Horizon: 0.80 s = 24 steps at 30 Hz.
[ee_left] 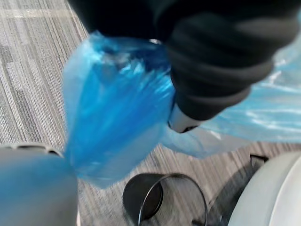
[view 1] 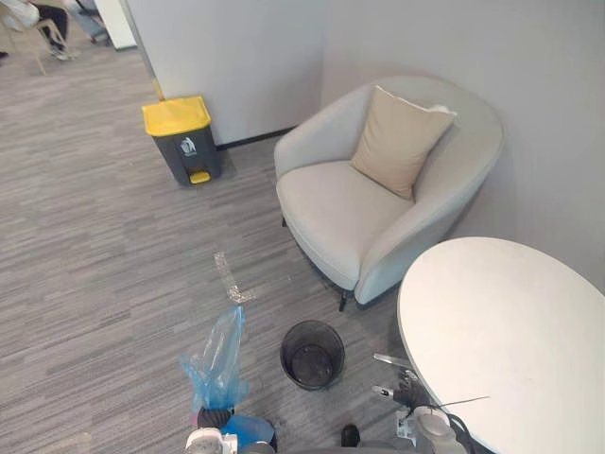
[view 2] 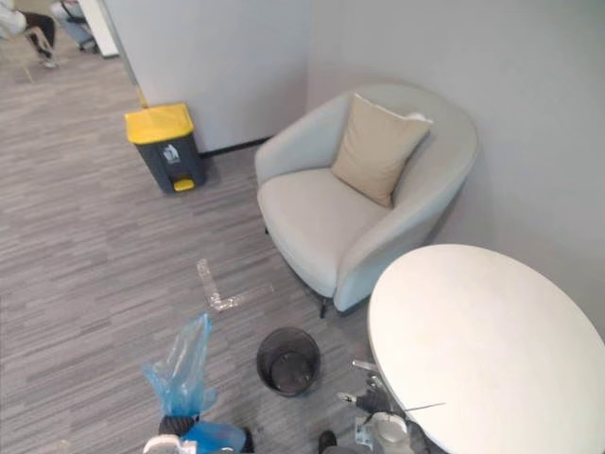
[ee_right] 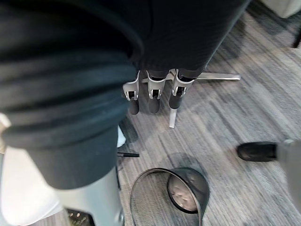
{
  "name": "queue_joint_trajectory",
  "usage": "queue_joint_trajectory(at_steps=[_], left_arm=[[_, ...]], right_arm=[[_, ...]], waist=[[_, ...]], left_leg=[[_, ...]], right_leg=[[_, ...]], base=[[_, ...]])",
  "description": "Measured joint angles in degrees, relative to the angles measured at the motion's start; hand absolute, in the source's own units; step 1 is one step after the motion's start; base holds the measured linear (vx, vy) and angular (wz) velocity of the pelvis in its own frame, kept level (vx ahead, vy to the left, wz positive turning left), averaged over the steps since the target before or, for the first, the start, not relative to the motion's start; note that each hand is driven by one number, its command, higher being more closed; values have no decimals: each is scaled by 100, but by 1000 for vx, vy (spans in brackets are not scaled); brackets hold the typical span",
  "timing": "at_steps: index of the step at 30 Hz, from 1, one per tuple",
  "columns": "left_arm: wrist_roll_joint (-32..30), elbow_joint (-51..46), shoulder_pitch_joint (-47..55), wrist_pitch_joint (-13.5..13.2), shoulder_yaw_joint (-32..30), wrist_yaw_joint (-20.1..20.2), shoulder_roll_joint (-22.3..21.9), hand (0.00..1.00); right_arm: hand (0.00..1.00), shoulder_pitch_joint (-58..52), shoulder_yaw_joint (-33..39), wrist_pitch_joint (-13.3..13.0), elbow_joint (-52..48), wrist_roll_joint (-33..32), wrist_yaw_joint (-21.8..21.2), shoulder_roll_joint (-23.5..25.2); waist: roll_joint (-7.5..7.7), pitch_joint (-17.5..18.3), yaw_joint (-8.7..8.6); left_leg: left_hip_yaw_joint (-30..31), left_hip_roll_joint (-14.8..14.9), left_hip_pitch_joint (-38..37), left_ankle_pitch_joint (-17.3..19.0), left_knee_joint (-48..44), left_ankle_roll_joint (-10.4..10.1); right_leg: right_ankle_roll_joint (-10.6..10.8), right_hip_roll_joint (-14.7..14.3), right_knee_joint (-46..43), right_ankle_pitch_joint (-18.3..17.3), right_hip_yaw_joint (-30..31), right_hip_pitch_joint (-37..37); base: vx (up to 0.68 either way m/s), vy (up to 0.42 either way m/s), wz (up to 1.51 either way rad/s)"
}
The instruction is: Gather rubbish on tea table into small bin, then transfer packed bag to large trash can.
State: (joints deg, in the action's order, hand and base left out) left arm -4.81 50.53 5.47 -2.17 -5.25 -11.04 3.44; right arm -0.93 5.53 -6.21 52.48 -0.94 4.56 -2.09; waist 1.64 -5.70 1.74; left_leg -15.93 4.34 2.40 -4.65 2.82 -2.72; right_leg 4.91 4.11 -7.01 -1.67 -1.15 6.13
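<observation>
A blue plastic bag stands up from my left hand, low at the left over the carpet. In the left wrist view the bag bunches right against the hand's dark cover, held in its grip. The small black mesh bin sits on the floor just right of the bag, without a liner. My right hand hangs by the white tea table, its fingers straight and holding nothing. The large trash can, grey with a yellow lid, stands far off by the wall.
A pale armchair with a beige cushion stands between the table and the wall. A strip of clear tape lies on the carpet on the way toward the large can. A seated person's legs show far back left.
</observation>
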Motion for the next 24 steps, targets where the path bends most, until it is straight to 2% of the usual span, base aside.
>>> queue_joint_trajectory(at_steps=[1,2,3,4,5,7,8,9,10,11,14,15,16,17,19,20,22,23,24], left_arm=[[15,-231,-21,5,3,-3,-40,100],[37,-300,-9,0,-25,-8,-100,100],[39,-404,-35,0,-20,-7,-111,100],[39,-533,-24,-4,-18,-8,-122,100],[40,-604,-15,-4,-39,-15,-122,100],[37,-666,-20,6,-42,-13,-98,100],[37,-661,-17,8,-39,-13,-142,100],[37,-660,89,10,-30,-16,-253,100],[37,-657,107,9,-15,-18,-296,100],[37,-626,76,10,66,-18,-379,100],[37,-615,23,5,298,-10,-501,100],[37,-615,33,7,301,-9,-506,100],[36,-613,28,11,301,-9,-482,100],[33,-636,-22,12,318,-8,-466,100],[30,-677,-31,16,439,0,-459,100],[29,-677,-31,18,470,1,-465,100],[24,-675,-64,20,519,4,-462,100],[18,-650,-77,20,522,4,-446,100],[-7,-602,-83,21,548,5,-386,100]], right_arm=[[0,-4,-8,11,-2,-1,25,46],[0,-5,-9,14,-5,3,38,60],[0,-51,-6,20,-10,3,58,72],[0,-69,-6,22,-15,7,62,93],[0,-69,-7,16,-23,18,62,113],[0,60,-5,16,-31,62,100,123],[0,102,-2,15,-31,73,113,112],[0,148,-4,12,-37,82,128,95],[0,181,-5,11,-46,82,148,84],[0,276,-9,12,-43,81,184,51],[0,173,-15,28,-34,89,270,-16],[0,166,-8,37,-34,90,296,-18],[0,183,-1,45,-36,90,322,-6],[0,252,14,45,-39,91,338,30],[0,241,93,47,-54,90,387,-16],[0,206,101,49,-66,91,410,-40],[0,75,114,61,-174,95,445,-39],[0,70,121,77,-172,95,445,-26],[0,71,146,106,-141,95,445,-11]], waist=[[15,-37,40],[-2,-58,63],[-15,-65,57],[-11,-63,55],[71,-9,63],[159,9,189],[94,5,203],[-12,70,314],[-31,96,374],[-172,52,410],[-429,-2,311],[-467,-7,291],[-407,-45,255],[-204,-158,181],[-135,-190,145],[-112,-204,126],[-226,-141,105],[-252,-158,92],[-277,-140,80]], left_leg=[[41,109,228,127,-288,170],[68,142,313,159,-384,209],[215,135,391,174,-563,216],[360,102,411,209,-715,236],[497,66,546,198,-880,216],[558,60,783,145,-1134,146],[561,108,779,125,-1115,115],[533,158,856,74,-1087,49],[535,168,942,23,-1082,24],[609,195,1126,-123,-1059,-3],[1043,255,1140,-599,-526,-77],[1023,313,1141,-516,-429,-131],[912,310,1160,-93,-305,-374],[565,316,1238,-12,-726,-166],[310,304,1339,219,-1919,24],[214,331,1277,544,-2206,21],[60,521,1217,1188,-2678,-47],[49,566,1193,1356,-2804,-28],[58,485,1083,1476,-2508,-71]], right_leg=[[131,17,-177,-90,14,81],[74,36,-773,-325,-28,228],[-14,127,-1820,-723,-103,325],[60,211,-2366,-924,-125,243],[151,287,-2588,-1047,-95,70],[188,247,-2132,-1275,3,-199],[183,180,-1896,-1278,4,-273],[138,84,-1397,-1299,-1,-435],[34,62,-1148,-1357,-14,-473],[-185,6,-887,-1414,-75,-491],[-298,-166,-886,-1317,-601,-464],[-359,-212,-875,-1276,-731,-453],[-438,-157,-742,-1191,-912,-442],[-487,38,-686,-1081,-1059,-408],[-448,249,-737,-1035,-1239,-367],[-422,314,-768,-1020,-1316,-336],[-309,393,-821,-953,-1484,-207],[-257,422,-832,-924,-1551,-214],[-111,402,-807,-890,-1579,-230]], base=[[-36,20,14],[-27,9,36],[39,-11,56],[54,-32,80],[39,-97,68],[-94,-161,42],[-153,-120,-4],[-117,-56,-24],[-165,-97,-12],[-163,-87,22],[-281,-95,69],[-304,-90,69],[-228,-2,65],[-182,17,65],[-129,56,61],[-157,110,65],[-108,187,45],[-78,269,32],[-54,207,31]])
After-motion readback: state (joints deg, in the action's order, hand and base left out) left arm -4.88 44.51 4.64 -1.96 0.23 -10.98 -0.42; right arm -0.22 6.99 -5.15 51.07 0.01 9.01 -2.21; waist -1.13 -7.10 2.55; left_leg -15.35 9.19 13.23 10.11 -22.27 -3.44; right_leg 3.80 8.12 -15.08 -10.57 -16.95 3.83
